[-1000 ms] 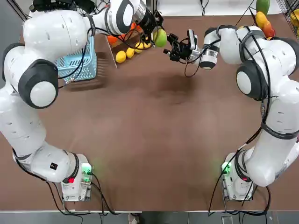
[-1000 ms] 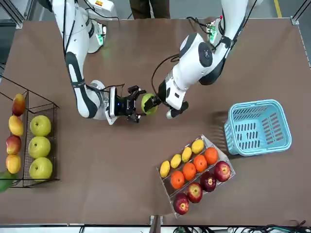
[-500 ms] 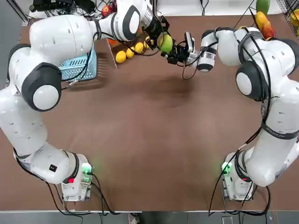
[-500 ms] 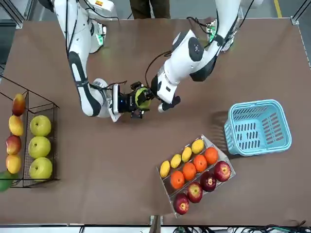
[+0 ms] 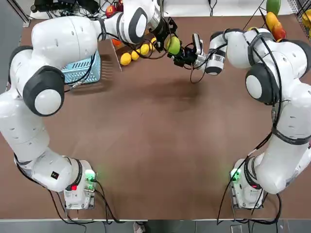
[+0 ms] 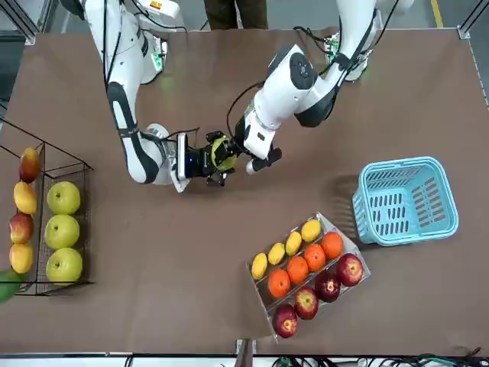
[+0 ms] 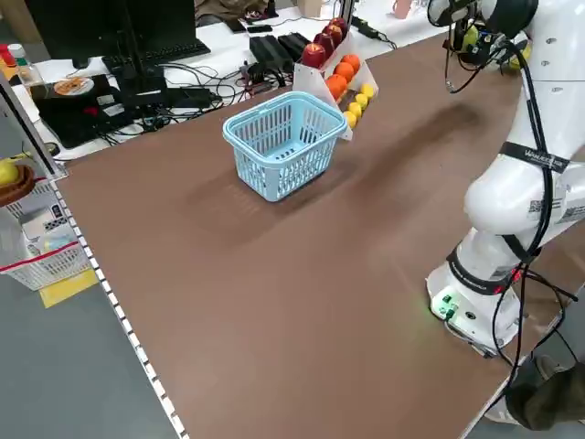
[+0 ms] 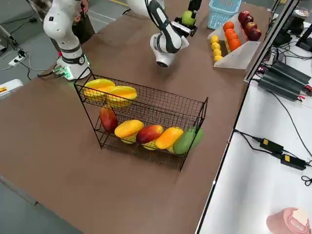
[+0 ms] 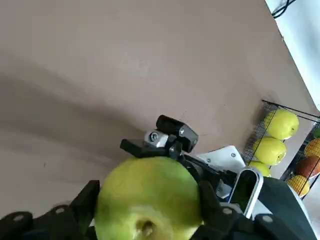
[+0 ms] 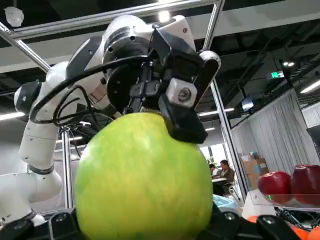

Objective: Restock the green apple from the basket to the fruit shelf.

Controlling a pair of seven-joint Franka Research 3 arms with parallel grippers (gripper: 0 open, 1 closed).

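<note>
The green apple [image 5: 174, 44] hangs above the table's far middle, gripped from both sides. My left gripper [image 5: 169, 41] is shut on it, its fingers [image 9: 88, 202] clasping the apple [image 9: 150, 200] in the left wrist view. My right gripper [image 5: 180, 50] meets it from the other side and is shut on the same apple [image 10: 142, 180]. In the front view the apple [image 6: 222, 152] sits between the right gripper [image 6: 212, 158] and the left gripper [image 6: 238, 147]. The light blue basket [image 6: 405, 200] stands to the robot's left. The black wire fruit shelf [image 6: 46, 222] stands at the robot's far right.
A white-sided tilted stand [image 6: 306, 277] with lemons, oranges and red apples sits between the basket and the grippers at the far edge. The shelf [image 8: 141, 117] holds large yellow-green and orange-red fruits. Bare brown table [image 5: 160, 145] lies nearer the arm bases.
The left arm carried the apple right toward the right gripper, which reached in with open fingers and then shut on the apple. Both grippers now hold it.
</note>
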